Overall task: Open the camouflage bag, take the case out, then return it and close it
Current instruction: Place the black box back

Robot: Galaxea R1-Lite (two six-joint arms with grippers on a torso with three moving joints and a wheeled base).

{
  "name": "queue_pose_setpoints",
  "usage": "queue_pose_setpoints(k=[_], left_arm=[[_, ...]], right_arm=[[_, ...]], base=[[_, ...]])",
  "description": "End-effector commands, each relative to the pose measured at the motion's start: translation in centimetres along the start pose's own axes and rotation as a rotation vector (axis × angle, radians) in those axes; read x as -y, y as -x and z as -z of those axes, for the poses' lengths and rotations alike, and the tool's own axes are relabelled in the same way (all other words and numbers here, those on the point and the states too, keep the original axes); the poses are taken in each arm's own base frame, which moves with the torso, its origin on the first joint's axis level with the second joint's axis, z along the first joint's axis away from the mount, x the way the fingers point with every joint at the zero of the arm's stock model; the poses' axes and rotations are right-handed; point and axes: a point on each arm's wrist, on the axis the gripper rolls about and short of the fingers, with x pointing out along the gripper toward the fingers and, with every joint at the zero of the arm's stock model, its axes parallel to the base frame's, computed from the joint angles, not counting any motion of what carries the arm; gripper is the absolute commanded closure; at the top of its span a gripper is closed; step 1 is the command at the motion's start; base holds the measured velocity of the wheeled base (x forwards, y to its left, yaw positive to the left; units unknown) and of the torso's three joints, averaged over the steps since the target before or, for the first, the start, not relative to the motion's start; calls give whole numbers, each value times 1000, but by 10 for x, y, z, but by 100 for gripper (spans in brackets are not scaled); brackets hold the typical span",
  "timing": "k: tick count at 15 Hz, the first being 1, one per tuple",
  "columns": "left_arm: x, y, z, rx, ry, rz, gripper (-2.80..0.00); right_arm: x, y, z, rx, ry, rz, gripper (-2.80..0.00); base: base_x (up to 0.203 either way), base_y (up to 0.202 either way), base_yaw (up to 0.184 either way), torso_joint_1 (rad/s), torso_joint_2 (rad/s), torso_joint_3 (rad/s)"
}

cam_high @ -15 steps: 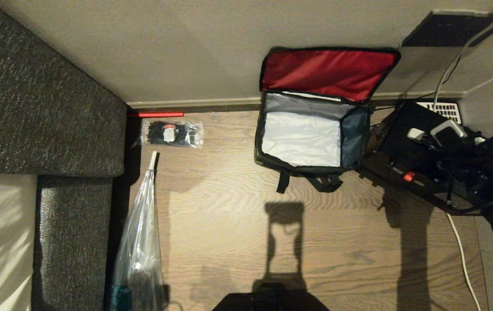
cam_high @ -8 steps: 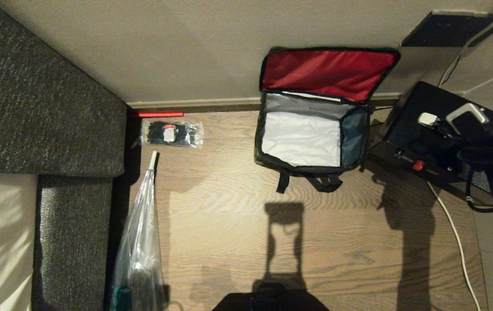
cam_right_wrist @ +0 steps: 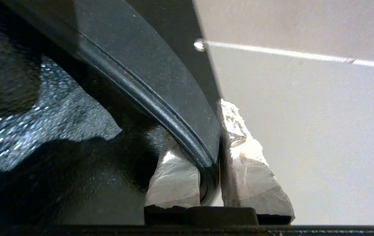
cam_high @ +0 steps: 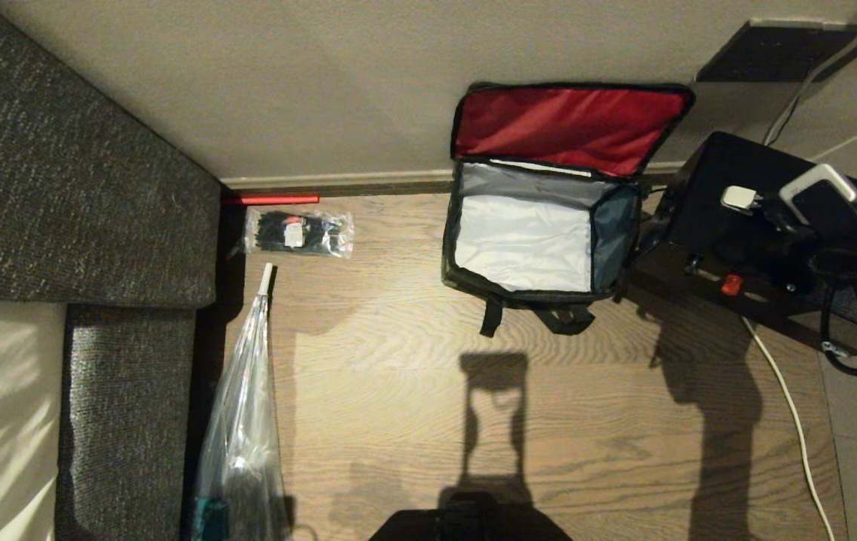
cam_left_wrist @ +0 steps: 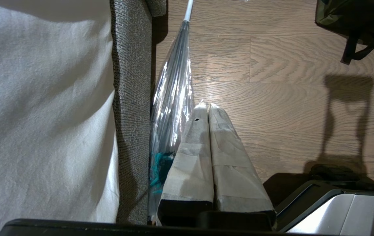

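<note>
At the head view's right edge, the right tool [cam_right_wrist: 211,154] pinches the case [cam_high: 728,225] by its handle, beside the open camouflage bag [cam_high: 541,225]. Held so narrowly, the tilted case could swing or slip. The left tool [cam_left_wrist: 208,108] hangs closed, empty.

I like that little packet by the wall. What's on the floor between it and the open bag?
Nothing: in the head view, bare wood floor separates the packet from the bag.

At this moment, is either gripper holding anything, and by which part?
The right gripper is shut on the black rectangular hard case, pinching its black top handle. The left gripper is shut on nothing.
</note>
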Motion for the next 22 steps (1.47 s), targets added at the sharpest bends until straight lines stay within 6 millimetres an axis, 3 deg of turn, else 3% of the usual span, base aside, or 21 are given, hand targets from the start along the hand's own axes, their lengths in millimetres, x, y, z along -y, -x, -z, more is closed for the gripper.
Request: queue_pose_setpoints(k=[1, 4, 8, 22], left_arm=[[0, 0, 0, 1, 0, -1, 0], [0, 0, 0, -1, 0, -1, 0], [0, 0, 0, 0, 0, -1, 0], [0, 0, 0, 1, 0, -1, 0]], right_arm=[[8, 9, -7, 37, -13, 11, 0], [19, 12, -10, 47, 4, 37, 0], [19, 13, -15, 65, 2, 26, 0], [-7, 28, -65, 198, -46, -91, 0]], base=[[0, 0, 0, 0, 0, 0], [0, 0, 0, 0, 0, 0], [0, 0, 0, 0, 0, 0], [0, 0, 0, 0, 0, 0]])
